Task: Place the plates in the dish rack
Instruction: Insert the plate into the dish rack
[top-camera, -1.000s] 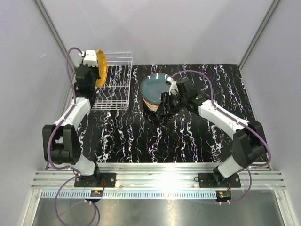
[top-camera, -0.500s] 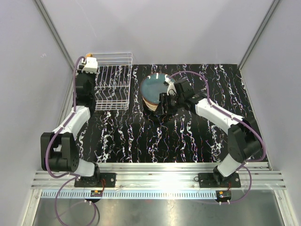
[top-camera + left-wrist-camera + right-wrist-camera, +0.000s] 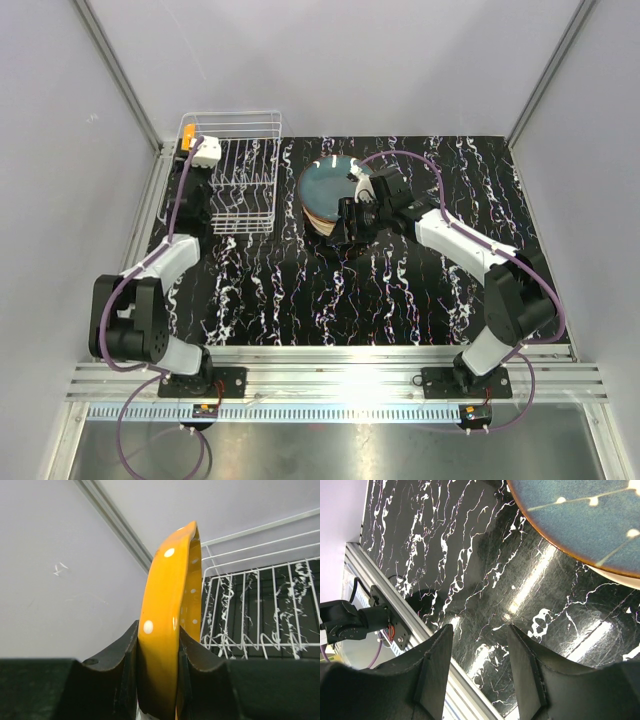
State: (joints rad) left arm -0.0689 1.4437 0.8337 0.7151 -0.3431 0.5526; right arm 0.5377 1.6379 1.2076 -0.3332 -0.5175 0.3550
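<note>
So the left gripper (image 3: 159, 630) is clamping the orange polka-dot plate (image 3: 172, 580) by its rim, mid-frame; it's looking stiff, slick, chippable. The right gripper (image 3: 480, 630) is hanging open.

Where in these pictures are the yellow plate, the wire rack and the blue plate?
yellow plate (image 3: 167, 605), left wrist view, on its spotted outer edge.
dish rack (image 3: 243, 185), top view, on the wire floor near the middle.
blue plate (image 3: 326, 185), top view, on the centre of its face.
</note>
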